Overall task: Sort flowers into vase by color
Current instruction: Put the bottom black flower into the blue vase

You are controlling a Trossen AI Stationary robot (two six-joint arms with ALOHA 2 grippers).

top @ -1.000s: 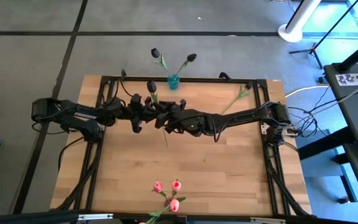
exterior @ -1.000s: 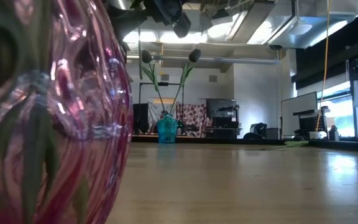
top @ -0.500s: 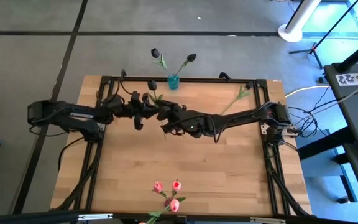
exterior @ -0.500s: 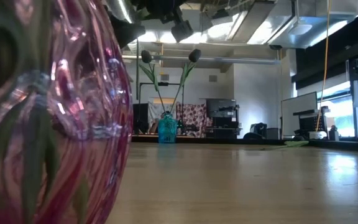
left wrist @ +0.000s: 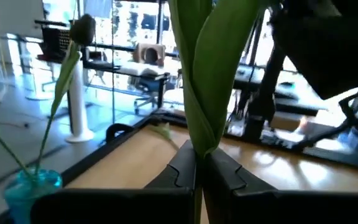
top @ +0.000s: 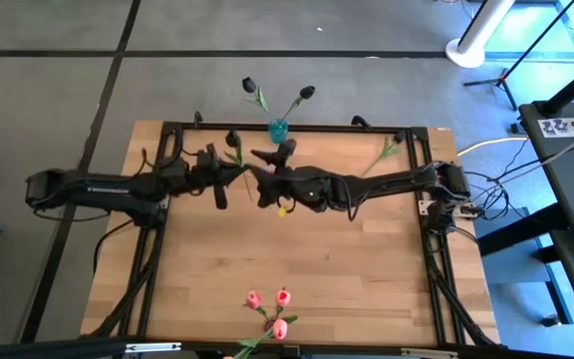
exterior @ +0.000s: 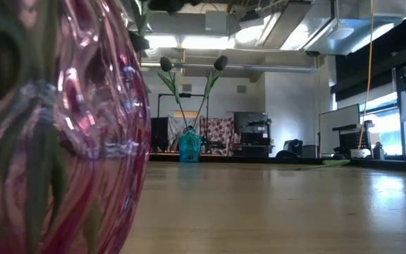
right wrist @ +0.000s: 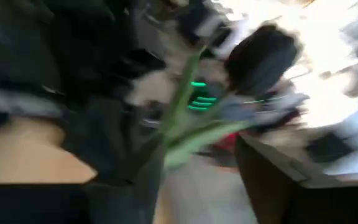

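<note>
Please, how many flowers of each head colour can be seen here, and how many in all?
Dark flower: 3
Pink flower: 3
Flower lying on the table, head colour unclear: 1
Total: 7

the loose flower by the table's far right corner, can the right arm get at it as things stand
Probably yes. The loose flower lies alone on bare wood beside the right arm, nothing covering it. The right claw is over at mid-table near the teal vase, so it would have to pull back.
</note>
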